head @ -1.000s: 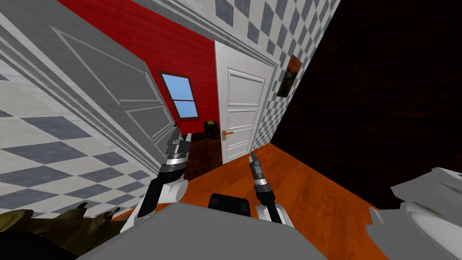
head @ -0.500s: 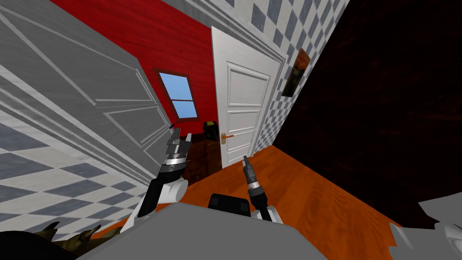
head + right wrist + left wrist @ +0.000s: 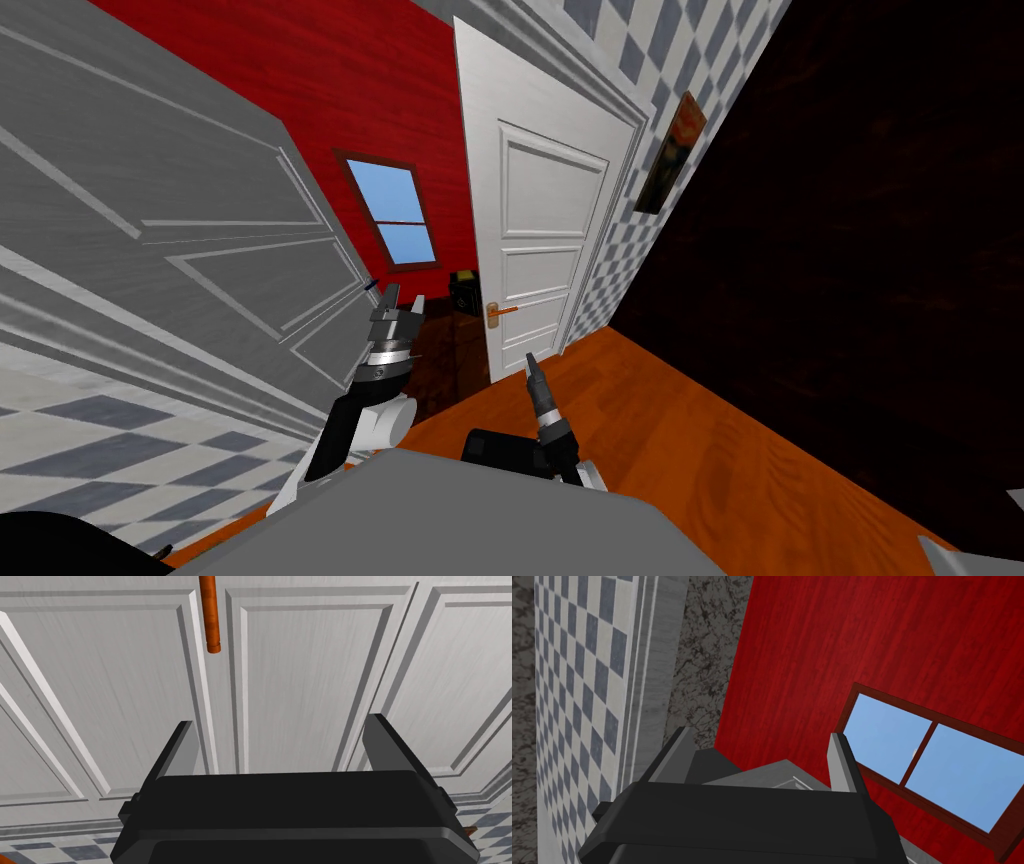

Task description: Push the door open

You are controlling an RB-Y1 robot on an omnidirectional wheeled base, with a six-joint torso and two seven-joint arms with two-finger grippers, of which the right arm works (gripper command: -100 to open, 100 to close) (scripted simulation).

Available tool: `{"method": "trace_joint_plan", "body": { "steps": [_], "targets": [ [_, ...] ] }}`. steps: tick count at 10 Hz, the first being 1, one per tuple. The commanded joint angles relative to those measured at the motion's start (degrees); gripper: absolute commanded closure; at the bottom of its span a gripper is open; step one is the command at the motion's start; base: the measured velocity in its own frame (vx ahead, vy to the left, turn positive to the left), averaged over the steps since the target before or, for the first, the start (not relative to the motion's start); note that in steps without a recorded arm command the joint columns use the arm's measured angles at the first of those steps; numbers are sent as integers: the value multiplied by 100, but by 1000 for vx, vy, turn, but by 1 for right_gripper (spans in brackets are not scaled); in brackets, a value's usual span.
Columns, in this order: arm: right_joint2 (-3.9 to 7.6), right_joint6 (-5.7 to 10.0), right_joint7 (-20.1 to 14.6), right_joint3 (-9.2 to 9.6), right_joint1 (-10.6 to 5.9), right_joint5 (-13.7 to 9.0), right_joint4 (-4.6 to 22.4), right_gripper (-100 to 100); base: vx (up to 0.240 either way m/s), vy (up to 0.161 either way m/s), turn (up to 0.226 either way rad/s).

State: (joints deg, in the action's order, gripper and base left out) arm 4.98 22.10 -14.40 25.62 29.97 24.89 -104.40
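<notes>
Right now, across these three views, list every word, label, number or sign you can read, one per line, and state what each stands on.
None: no readable text appears in any view.
white panelled door and its orange handle: no lettering.
framed picture on the checkered wall: only blurred colours, no legible words.
dark box below the window: too small to tell any marking.

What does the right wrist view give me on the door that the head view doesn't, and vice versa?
Right wrist view: the right gripper open, close to the white door, the tip of its orange handle ahead of it. Head view: the left gripper raised beside a grey door, a red wall with a window. Both: white door, handle, right gripper.
</notes>
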Motion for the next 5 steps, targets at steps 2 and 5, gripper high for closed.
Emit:
{"method": "trace_joint_plan", "body": {
  "steps": [2,5],
  "targets": [
    [19,-7,-204,217,17,189,249,-100,236,-7,17],
    [2,-33,-370,426,18,368,477,-100,223,-4,18]
  ]
}}
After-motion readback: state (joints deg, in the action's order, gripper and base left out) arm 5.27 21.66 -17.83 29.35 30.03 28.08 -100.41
